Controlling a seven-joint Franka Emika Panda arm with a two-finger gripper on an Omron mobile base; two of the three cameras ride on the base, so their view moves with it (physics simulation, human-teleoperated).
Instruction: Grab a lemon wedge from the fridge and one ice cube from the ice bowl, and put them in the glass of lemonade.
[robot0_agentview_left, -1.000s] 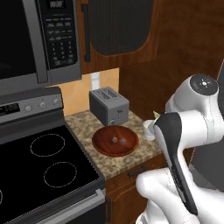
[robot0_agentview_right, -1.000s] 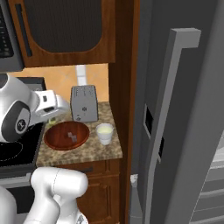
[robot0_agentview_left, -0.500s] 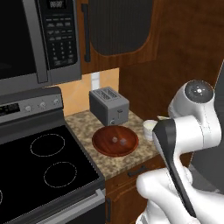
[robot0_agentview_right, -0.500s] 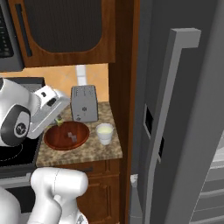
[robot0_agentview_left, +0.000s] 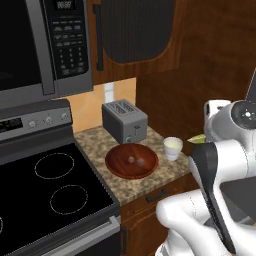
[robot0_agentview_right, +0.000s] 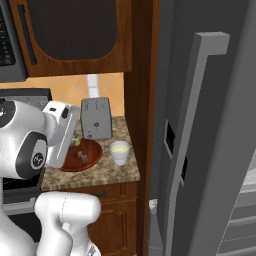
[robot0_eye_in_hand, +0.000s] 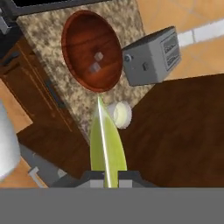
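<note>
Looking from big to small, you first see the fridge (robot0_agentview_right: 210, 150) standing tall on the right, with its long handle facing you. It looks open from here, and that fits, because you already have what you needed from it.

Next comes the counter (robot0_agentview_left: 150, 182), a speckled stone top between the stove (robot0_agentview_left: 55, 195) on the left and the dark wood wall on the right. The toaster (robot0_agentview_left: 124, 121) sits at the far side, out of your way.

In front of the toaster rests the ice bowl (robot0_agentview_left: 132, 161), wide and low so you can reach in from above. Two small cubes lie near its middle, close together. Pick either ice cube (robot0_eye_in_hand: 99, 56) later on.

Just right of the bowl stands the glass of lemonade (robot0_agentview_left: 173, 148), near the bowl but not touching it. It is upright with its mouth open to the top, ready for things to drop in.

Your gripper (robot0_eye_in_hand: 105, 181) hangs above the counter's near edge, to the right of the glass. Its jaws are pressed tight on the lemon wedge (robot0_eye_in_hand: 106, 146), which sticks out with its thin tip pointing toward the glass and bowl. In the left base view the wedge shows as a little green tip beside your arm, though it is very small there, so I may be off on its exact tilt.

I think you should carry the wedge over the glass next.
</note>
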